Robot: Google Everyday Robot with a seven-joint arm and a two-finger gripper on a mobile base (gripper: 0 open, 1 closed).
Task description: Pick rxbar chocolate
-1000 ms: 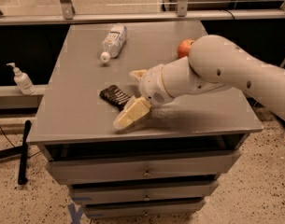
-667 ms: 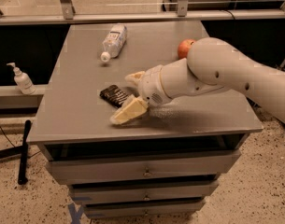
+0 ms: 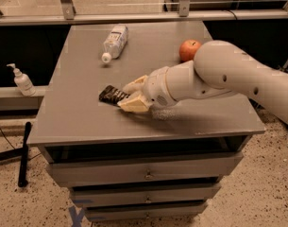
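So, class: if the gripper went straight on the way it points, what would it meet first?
The rxbar chocolate, right at the gripper's tip on the table; they may already touch.

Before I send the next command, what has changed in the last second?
The gripper's fingers closed in on the right end of the snack bar; whether it grips, I cannot tell. Snack bar, bottle and apple stayed put.
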